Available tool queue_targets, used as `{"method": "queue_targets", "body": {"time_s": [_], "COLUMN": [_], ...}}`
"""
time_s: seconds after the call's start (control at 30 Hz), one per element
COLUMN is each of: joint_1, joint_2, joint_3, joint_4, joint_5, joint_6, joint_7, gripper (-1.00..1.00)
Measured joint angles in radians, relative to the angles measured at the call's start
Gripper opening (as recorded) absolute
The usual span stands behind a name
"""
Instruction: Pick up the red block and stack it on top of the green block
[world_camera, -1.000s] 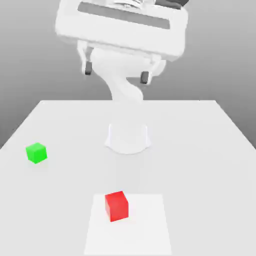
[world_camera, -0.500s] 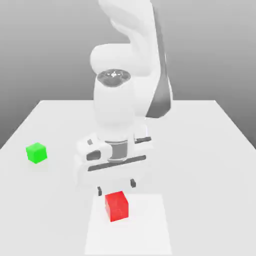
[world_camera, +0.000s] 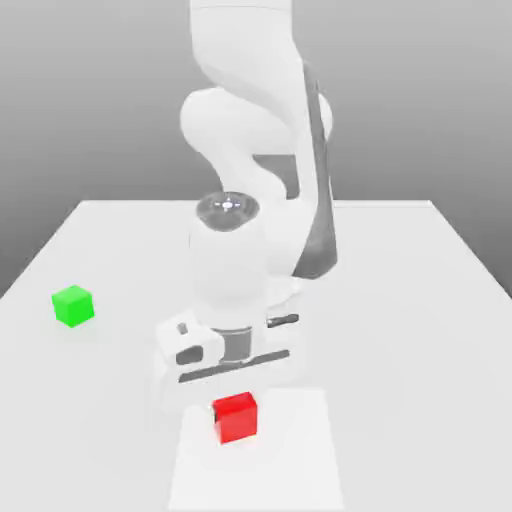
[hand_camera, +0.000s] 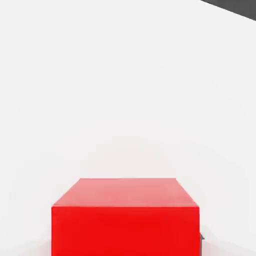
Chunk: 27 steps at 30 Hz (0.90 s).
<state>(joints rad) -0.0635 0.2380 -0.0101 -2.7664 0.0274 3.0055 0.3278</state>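
Grey, featureless backdrop is framing a white tabletop (world_camera: 420, 300), on whose near middle a slightly brighter white square patch (world_camera: 290, 460) is lying. Standing on that patch is the red block (world_camera: 235, 417), resting flat on the surface. The green block (world_camera: 73, 305) is sitting well apart from it, farther back and toward the exterior view's left, with nothing on top of it.

The white arm (world_camera: 245, 130) is bending down from the far side, and its hand is hanging directly over the red block, hiding the block's upper rear edge in the exterior view. The claw (world_camera: 235, 398) is reaching down around the block from above; in the hand view the red block (hand_camera: 125, 217) is looming very close, squarely beneath the camera. The fingers themselves are hidden behind the hand, so from the pictures alone it cannot be told for certain whether the claw is pinching the block, though its narrow setting and its place at the block's sides suggest a grip being taken.

Judged by the layout, the task is sitting at its early stage: the approach is done, the block is not yet lifted, and the carry to the left and the stacking on the green block are remaining.
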Motion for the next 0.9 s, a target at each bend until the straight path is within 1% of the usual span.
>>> {"method": "queue_targets", "body": {"time_s": [0.2,0.43,0.53,0.63,0.9], "joint_1": [-0.006,-0.016,-0.008,-0.098,-0.249], "joint_2": [-0.112,-0.237,-0.256,-0.268,-0.3], "joint_3": [0.008,0.008,-0.043,-0.083,-0.136], "joint_4": [-0.011,-0.035,-0.041,-0.047,-0.061], "joint_5": [0.005,-0.026,-0.048,-0.071,-0.12], "joint_6": [-0.092,-0.203,-0.218,-0.227,-0.247], "joint_7": [0.0,0.029,0.148,0.292,0.676], "gripper": [-1.0,-1.0,-1.0,-1.0,-1.0]}}
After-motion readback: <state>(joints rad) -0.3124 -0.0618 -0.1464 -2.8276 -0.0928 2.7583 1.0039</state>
